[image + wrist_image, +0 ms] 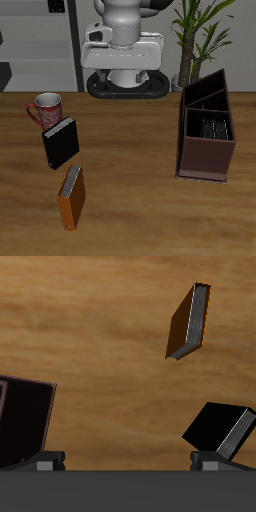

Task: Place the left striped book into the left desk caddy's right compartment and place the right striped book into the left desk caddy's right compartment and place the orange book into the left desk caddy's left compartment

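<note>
Going across the exterior view, we meet first a mug (46,106) at about 10 o'clock on the table (130,200). A black book (60,143) stands upright just at the mug's 5 o'clock. The orange book (71,196) stands upright at the black book's 6 o'clock, close to the table's front edge and apart from it. Nothing sits between these books and the caddy (207,130), which stands well apart at 3 o'clock. In its bay nearest the front edge we see thin striped books (212,127) on edge; we cannot tell one from the other. A plant (200,30) rises behind the caddy at 1 o'clock.

The exterior view shows the robot's white body (125,40) and its hand. The wrist view adds to that: the gripper (132,462) is released, its fingers (48,460) spread wide with nothing between them, high over bare wood. It also takes in the orange book (188,321), the black book (222,428) and one wall of the caddy (25,421).
</note>
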